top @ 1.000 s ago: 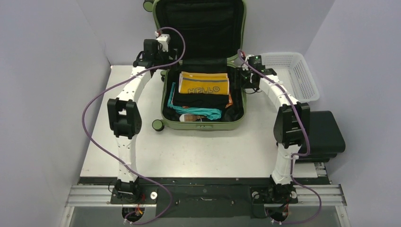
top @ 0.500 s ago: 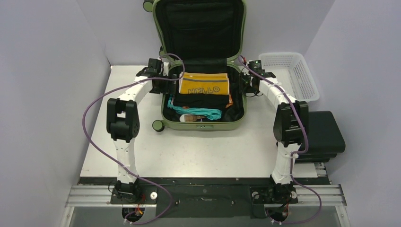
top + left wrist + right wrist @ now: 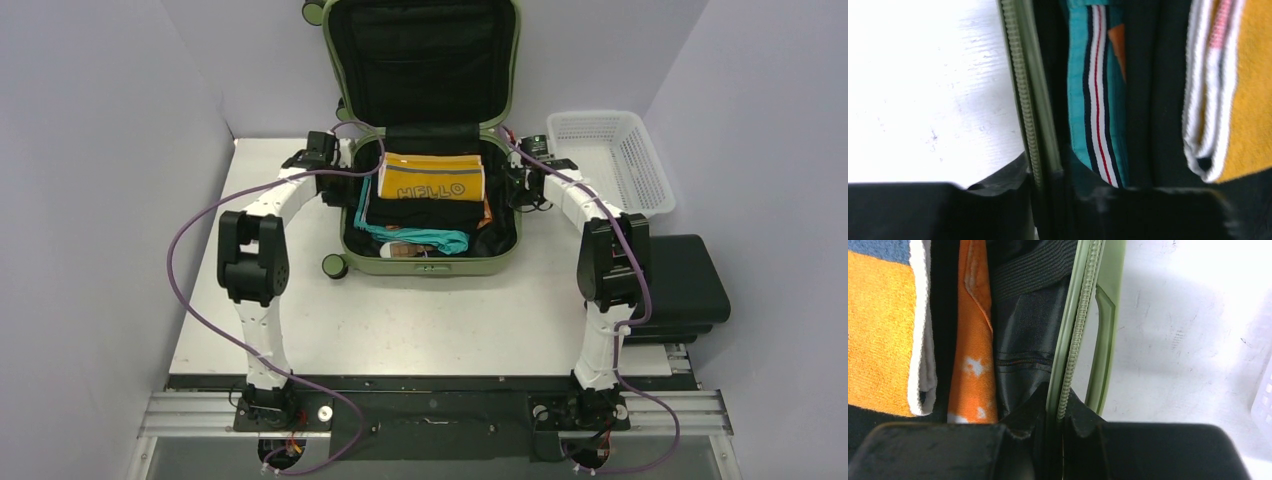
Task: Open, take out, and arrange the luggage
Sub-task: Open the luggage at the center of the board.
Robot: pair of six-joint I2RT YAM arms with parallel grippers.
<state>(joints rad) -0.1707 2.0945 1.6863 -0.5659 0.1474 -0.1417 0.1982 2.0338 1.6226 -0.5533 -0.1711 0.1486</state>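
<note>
The olive-green luggage lies open at the back of the table, its lid upright against the wall. Folded clothes fill it, with a yellow "HELLO" cloth on top. My left gripper is at the left rim. In the left wrist view it is shut on the zippered rim, one finger outside and one inside by a teal striped cloth. My right gripper is at the right rim. In the right wrist view it is shut on the zippered edge, beside the side handle.
A white mesh basket stands right of the luggage, close behind the right arm. A black case sits at the table's right edge. Grey walls close in on both sides. An orange cloth lies just inside the right rim.
Both arms have come toward the front along the luggage's side rims, the left one much further. Both grippers have closed on those rims. The luggage has not moved.
</note>
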